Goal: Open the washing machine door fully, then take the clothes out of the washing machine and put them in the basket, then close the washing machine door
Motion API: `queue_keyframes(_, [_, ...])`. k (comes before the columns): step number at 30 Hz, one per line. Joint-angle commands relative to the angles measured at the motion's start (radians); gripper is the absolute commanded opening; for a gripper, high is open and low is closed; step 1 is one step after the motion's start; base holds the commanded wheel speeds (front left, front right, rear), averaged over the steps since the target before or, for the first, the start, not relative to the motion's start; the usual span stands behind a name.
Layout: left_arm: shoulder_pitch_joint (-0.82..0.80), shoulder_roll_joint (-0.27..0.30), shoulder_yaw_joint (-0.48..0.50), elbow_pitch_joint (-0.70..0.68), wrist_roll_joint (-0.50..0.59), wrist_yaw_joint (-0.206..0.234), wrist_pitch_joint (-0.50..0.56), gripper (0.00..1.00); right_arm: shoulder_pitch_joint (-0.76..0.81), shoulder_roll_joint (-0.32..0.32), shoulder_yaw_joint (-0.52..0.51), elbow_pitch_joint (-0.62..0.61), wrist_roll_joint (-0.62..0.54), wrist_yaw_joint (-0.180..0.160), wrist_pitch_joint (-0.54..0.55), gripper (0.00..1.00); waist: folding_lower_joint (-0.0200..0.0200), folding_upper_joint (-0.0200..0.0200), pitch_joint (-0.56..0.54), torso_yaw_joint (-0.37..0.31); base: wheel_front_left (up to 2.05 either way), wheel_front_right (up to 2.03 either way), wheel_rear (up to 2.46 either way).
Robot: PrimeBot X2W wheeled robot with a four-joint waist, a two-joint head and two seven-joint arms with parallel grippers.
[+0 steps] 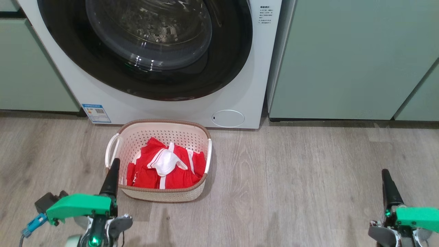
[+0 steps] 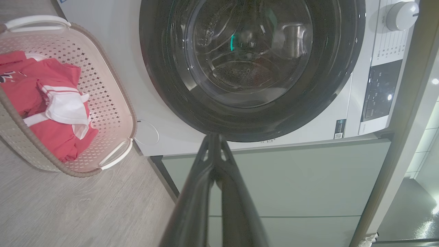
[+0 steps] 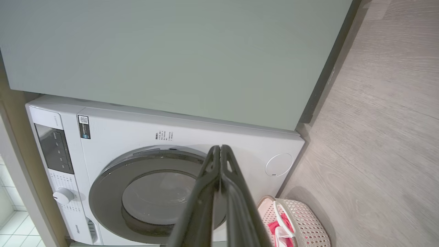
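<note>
The red clothes (image 1: 164, 168) lie in the basket (image 1: 161, 121), low in the middle of the frame. They look soft, light and floppy; grab a bunched fold. The washing machine door (image 1: 233, 61), up top, looks shut, hard and slippery. The left gripper (image 1: 115, 164) and right gripper (image 1: 384, 172) are pinched together, holding nothing.

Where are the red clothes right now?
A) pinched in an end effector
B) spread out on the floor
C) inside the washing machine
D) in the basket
D: the clothes lie bunched up inside the basket, which sits on the floor in front of the washing machine.
</note>
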Motion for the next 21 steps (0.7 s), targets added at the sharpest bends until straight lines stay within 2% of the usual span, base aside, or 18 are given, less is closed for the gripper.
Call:
queue_keyframes(1, [-0.029, 0.005, 0.034, -0.043, -0.021, 0.001, 0.007, 0.00, -0.054, -0.018, 0.016, -0.040, 0.026, 0.000, 0.008, 0.00, 0.0000, 0.0000, 0.000, -0.001, 0.00, 0.00, 0.00])
queue_keyframes(16, [-0.021, -0.011, 0.062, -0.093, -0.169, 0.001, 0.050, 0.00, -0.062, -0.020, 0.015, -0.061, 0.194, -0.001, 0.052, 0.00, 0.0000, 0.0000, 0.008, -0.010, 0.00, 0.00, 0.00])
queue_keyframes(21, [-0.021, -0.011, 0.062, -0.093, -0.169, 0.001, 0.050, 0.00, -0.062, -0.020, 0.015, -0.061, 0.195, -0.001, 0.052, 0.00, 0.0000, 0.0000, 0.008, -0.010, 0.00, 0.00, 0.00])
